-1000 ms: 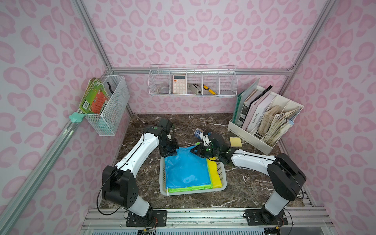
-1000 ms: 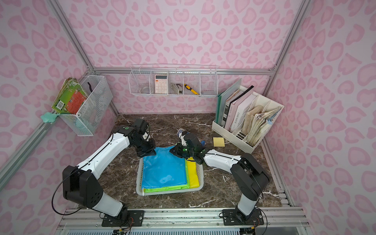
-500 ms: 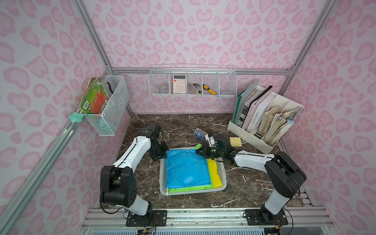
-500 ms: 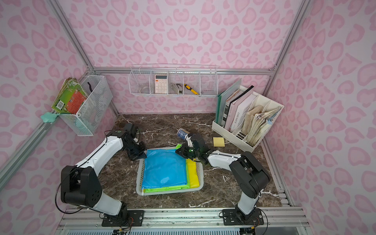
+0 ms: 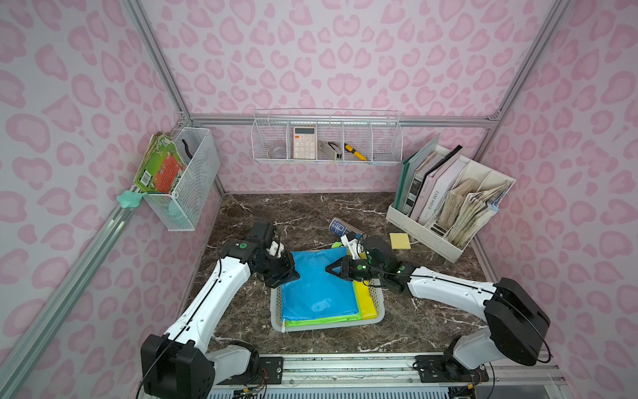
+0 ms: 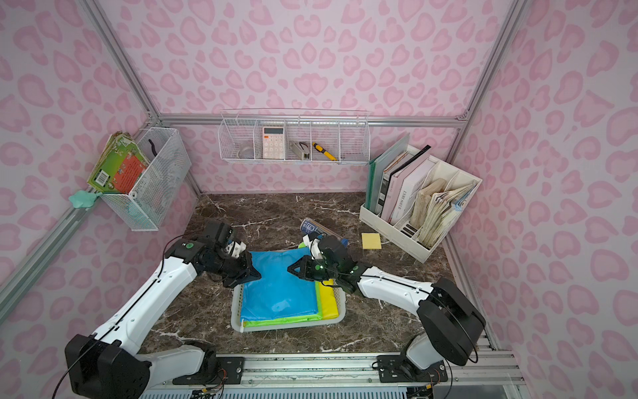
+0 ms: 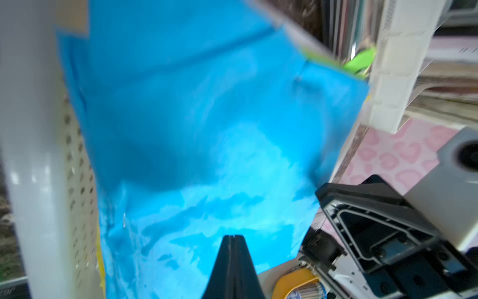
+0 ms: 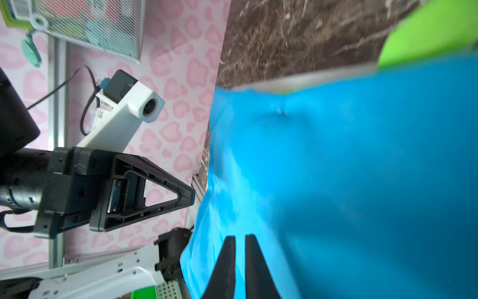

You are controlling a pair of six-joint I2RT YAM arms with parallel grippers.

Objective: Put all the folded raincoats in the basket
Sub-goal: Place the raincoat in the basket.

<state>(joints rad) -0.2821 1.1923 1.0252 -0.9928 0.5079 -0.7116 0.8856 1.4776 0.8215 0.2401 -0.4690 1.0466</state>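
In both top views we count three folded raincoats (image 5: pixel 317 290) in one basket (image 5: pixel 379 304); left gripper (image 7: pixel 234 236) closed, empty; right gripper (image 8: pixel 240 236) barely parted.

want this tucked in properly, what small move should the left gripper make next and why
Probably a short downward push with the shut left gripper on the far corner of the blue raincoat. The raincoat lies in the basket, but its far edge seems to ride on the far rim, right by the gripper's tips.

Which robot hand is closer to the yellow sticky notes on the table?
Right. The right hand is over the blue raincoat, on the side toward the sticky notes; the left hand is at the raincoat's opposite edge.
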